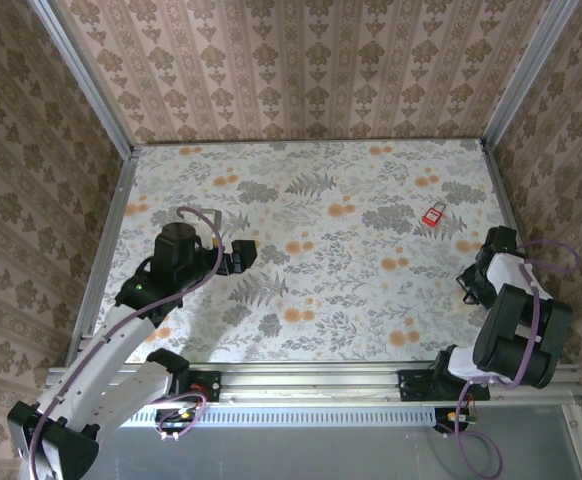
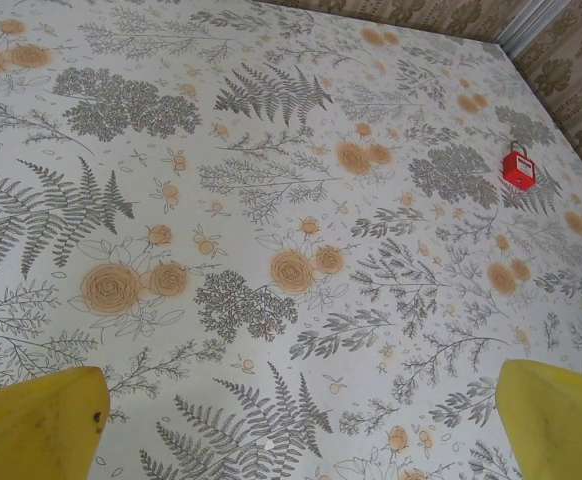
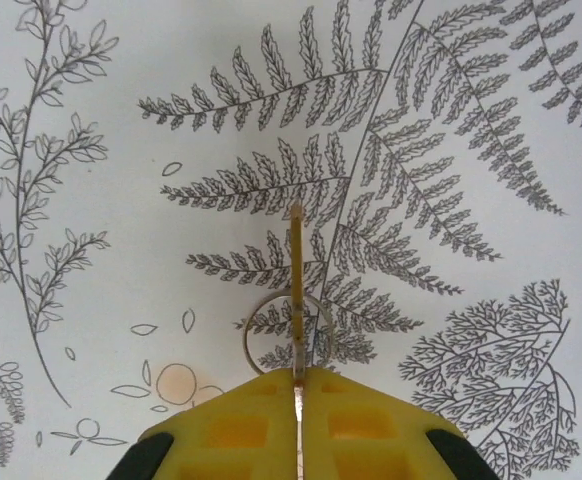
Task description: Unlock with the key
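1. Flowery paper covers the tabletop point(image 1: 321, 300), and brown patterned walls stand all around it.
2. The right fingers point(image 3: 241, 425) are squeezed shut on a thin metal key point(image 3: 296, 270). The key pokes straight out in front of them, and we see it from its skinny edge. Its key ring point(image 3: 256, 340) sits right by the fingertips.
3. The left fingers point(image 2: 41, 425) are spread wide open and hold nothing. They hang high over the tabletop.
4. The red padlock point(image 1: 433, 215) lies on the far right side of the tabletop, well apart from the key and from both arms.
5. I think the job right now is getting a good hold on the key. The squeeze should stay tight so the key cannot twist. Lift it straight up, then carry it slowly to the padlock. The left fingers could hold the padlock so it does not slide away.
6. Some things are hard to see. The fat end of the key is tucked between the fingers. Its teeth cannot be seen from the edge. I cannot tell if the key touches the tabletop. The padlock is too small to show its keyhole.
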`<action>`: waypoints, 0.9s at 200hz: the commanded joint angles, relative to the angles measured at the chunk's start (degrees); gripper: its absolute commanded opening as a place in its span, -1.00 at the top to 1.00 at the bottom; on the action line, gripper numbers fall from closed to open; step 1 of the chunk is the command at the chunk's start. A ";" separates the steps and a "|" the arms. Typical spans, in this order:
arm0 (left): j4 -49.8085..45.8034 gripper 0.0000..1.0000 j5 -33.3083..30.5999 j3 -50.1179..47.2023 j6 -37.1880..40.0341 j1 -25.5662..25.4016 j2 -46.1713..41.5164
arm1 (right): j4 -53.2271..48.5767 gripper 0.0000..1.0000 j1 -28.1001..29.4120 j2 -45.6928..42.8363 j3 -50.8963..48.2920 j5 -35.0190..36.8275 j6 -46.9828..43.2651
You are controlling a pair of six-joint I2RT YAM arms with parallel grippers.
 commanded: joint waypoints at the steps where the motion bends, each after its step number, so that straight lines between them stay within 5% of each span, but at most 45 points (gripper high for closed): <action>1: 2.48 -1.00 -0.04 -1.04 0.11 0.46 -0.29 | -1.27 1.00 0.75 -2.34 -1.50 -2.39 -0.52; 70: 6.35 -1.00 1.08 -3.34 -1.81 0.06 0.37 | -5.78 1.00 2.96 -13.22 0.03 -14.79 -2.14; 104: 10.59 -1.00 2.38 -4.79 -4.39 -1.44 1.95 | -5.61 1.00 5.57 -20.30 0.25 -27.25 -1.90; 132: 16.49 -1.00 3.50 -5.70 -8.10 -4.62 4.85 | -3.70 1.00 11.18 -26.77 1.33 -36.07 0.67; 180: 31.10 -1.00 7.26 -5.40 -16.92 -12.88 12.29 | 5.27 1.00 24.19 -31.24 3.86 -39.20 9.40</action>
